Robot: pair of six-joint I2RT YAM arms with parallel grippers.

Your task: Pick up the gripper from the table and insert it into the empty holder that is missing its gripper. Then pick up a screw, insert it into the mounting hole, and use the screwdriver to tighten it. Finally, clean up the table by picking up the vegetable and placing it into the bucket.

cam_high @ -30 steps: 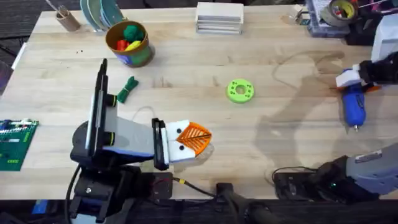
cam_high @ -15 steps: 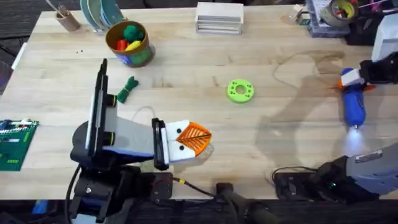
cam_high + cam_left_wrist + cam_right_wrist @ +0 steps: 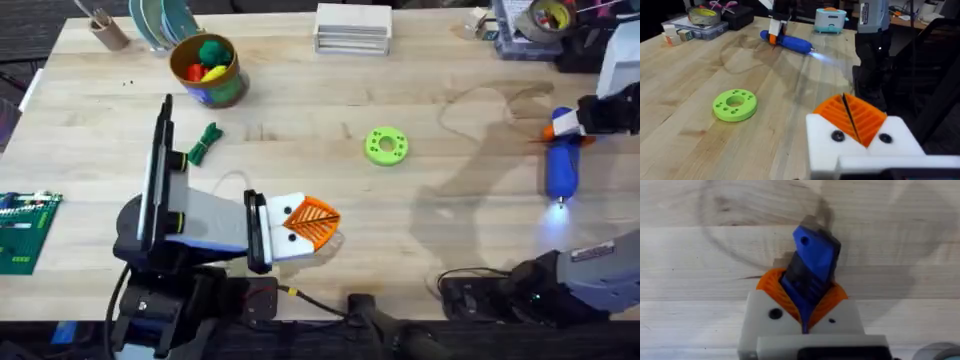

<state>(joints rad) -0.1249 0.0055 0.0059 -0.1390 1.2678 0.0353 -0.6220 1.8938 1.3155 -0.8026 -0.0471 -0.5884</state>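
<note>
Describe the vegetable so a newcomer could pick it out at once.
Find the bucket with bright toys inside, at the table's far left. Just nearer the arms lies the vegetable, alone on bare wood. It is dark green, elongated and bunched, unlike the round bright-green disc mid-table.

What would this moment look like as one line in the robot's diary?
right gripper: shut on screwdriver | left gripper: shut, empty | vegetable: on table, outside bucket
</note>
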